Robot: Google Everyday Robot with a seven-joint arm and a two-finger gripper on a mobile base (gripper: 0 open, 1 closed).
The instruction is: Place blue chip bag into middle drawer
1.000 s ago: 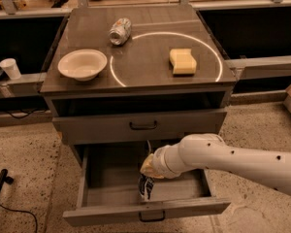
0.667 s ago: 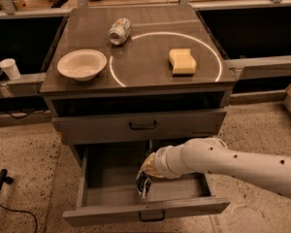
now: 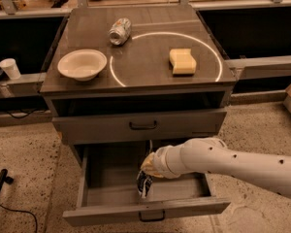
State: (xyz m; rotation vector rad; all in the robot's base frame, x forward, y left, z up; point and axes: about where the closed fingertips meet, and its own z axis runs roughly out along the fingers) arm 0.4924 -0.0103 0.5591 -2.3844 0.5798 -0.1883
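Note:
The middle drawer (image 3: 145,211) is pulled open below the shut upper drawer (image 3: 140,125). My white arm reaches in from the right. The gripper (image 3: 146,174) hangs inside the open drawer, near its middle. The blue chip bag (image 3: 144,183) shows as a small dark-blue and white crumpled shape right under the gripper, low in the drawer. The gripper covers only the top of the bag.
On the cabinet top stand a white bowl (image 3: 81,64) at the left, a crushed silver can (image 3: 120,31) at the back and a yellow sponge (image 3: 182,61) at the right. A white cup (image 3: 10,68) sits on a ledge far left. A black cable (image 3: 9,208) lies on the floor.
The arm has barely moved, and the chip bag is at about the same height.

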